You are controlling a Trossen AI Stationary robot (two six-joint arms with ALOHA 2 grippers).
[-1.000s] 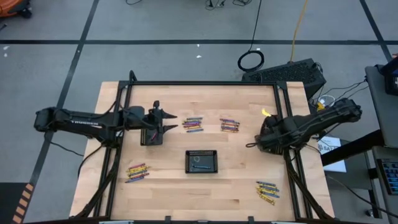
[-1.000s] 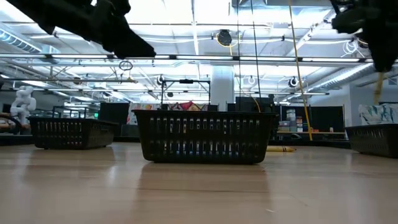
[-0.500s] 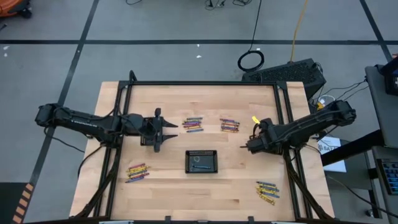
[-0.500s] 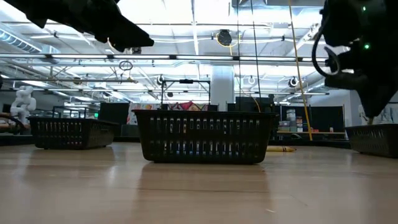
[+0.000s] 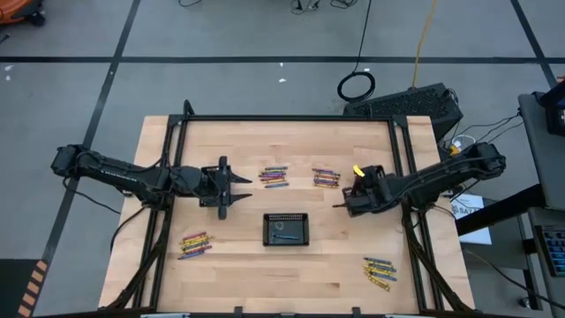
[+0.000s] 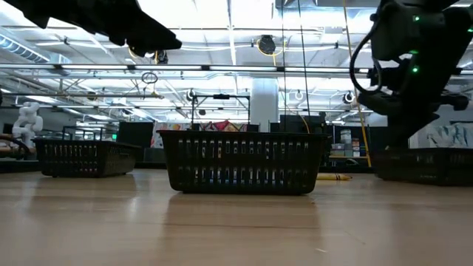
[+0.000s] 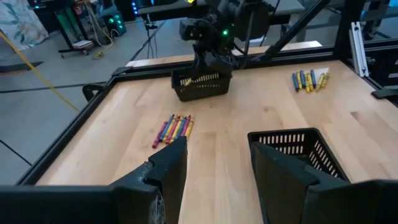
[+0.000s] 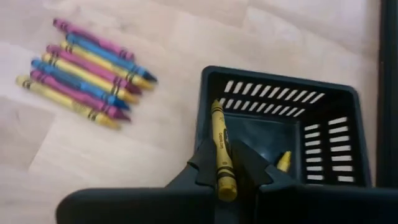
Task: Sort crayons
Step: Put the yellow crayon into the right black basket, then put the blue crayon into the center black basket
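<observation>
My right tool [image 8: 225, 180] pinches a yellow crayon [image 8: 222, 147] shut, above a black slotted basket [image 8: 323, 106] holding another yellow one; my right wrist view shows this. Printing on its wrapper is unreadable. My left tool [image 7: 214, 168] hangs open over the wooden counter [image 7: 230, 124]. Farther off, crayons [image 5: 274, 177] lie in mixed piles.

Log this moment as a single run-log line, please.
right gripper: shut on yellow crayon, above black slotted basket | left gripper: open, empty, above table | loose mixed-colour crayon pile: beside basket
</observation>
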